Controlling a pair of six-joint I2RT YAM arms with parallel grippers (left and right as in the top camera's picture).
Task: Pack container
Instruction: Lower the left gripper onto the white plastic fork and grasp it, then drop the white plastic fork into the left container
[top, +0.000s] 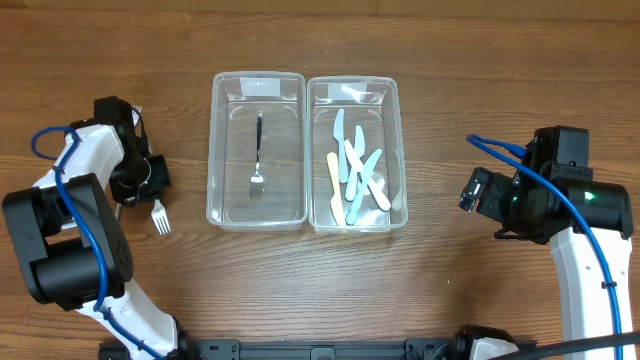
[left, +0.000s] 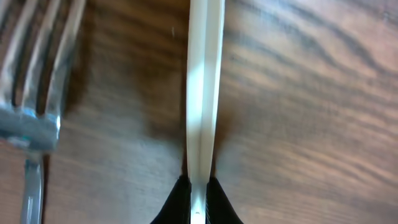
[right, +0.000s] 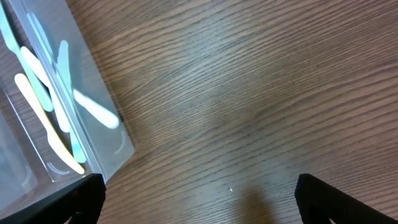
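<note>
White plastic fork (top: 160, 216) near bench's left edge, handle clamped in my left gripper (left: 198, 190). Judged light, fairly stiff, slick, tines brittle; grip the handle, gently. Silver fork (left: 31, 93) just beside it. Right gripper (right: 199, 190) spread wide, empty, toward right edge.

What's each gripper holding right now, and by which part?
Left gripper pinches a thin white utensil, seen edge-on, at its near end; type unclear. Right gripper is open, holding nothing.
</note>
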